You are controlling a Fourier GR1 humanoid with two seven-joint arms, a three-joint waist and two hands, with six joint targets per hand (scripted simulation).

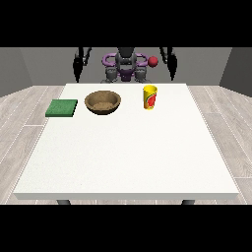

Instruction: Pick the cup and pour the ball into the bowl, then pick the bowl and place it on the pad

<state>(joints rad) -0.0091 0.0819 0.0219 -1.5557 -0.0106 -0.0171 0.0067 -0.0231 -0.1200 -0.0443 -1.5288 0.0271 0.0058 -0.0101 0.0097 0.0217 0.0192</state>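
A yellow cup with a red mark stands upright on the white table, near its far edge and right of the middle. Higher in the picture, a small red ball shows beside the robot's shoulder; it is in the air above the cup. A brown bowl sits left of the cup, and a flat green pad lies left of the bowl by the table's left edge. The hand at the view's left and the hand at the view's right hang beyond the far edge, away from every object.
The robot's torso stands behind the table's far edge. A wooden floor surrounds the table on all sides.
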